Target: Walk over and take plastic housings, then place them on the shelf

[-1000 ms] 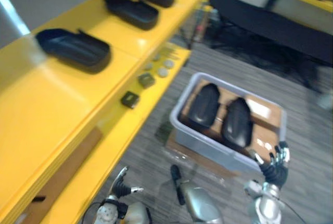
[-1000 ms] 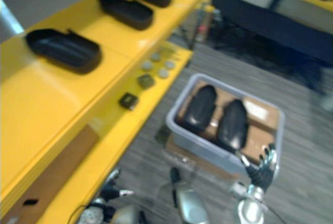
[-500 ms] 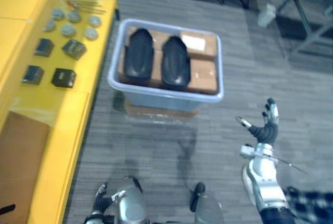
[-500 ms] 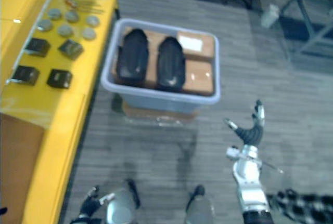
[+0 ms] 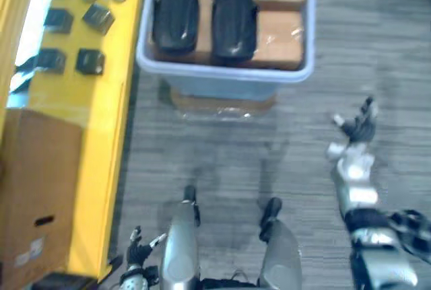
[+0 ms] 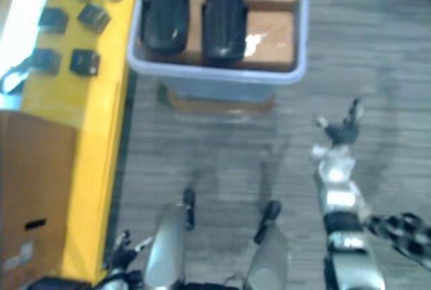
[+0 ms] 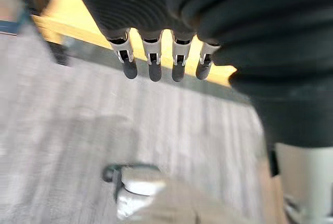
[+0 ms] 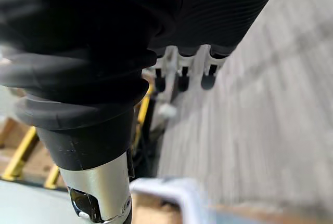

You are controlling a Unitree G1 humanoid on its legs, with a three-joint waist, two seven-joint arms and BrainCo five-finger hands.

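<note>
We are holding the right hand (image 5: pixel 357 127) raised over the grey floor (image 5: pixel 229 149), with fingers spread and nothing in it. The left hand (image 5: pixel 139 258) is hanging low beside the yellow shelf (image 5: pixel 101 142), fingers straight, also empty. Two glossy black plastic housings (image 5: pixel 176 9) are lying side by side in the grey bin (image 5: pixel 222 78), on cardboard boxes (image 5: pixel 273 31).

Glossy black plastic is noted on the housings (image 5: pixel 176 9); smooth pale plastic on the bin (image 5: pixel 222 75). The shelf (image 5: pixel 101 138) is finished glossy yellow; the floor (image 5: pixel 222 149) is grained grey.
</note>
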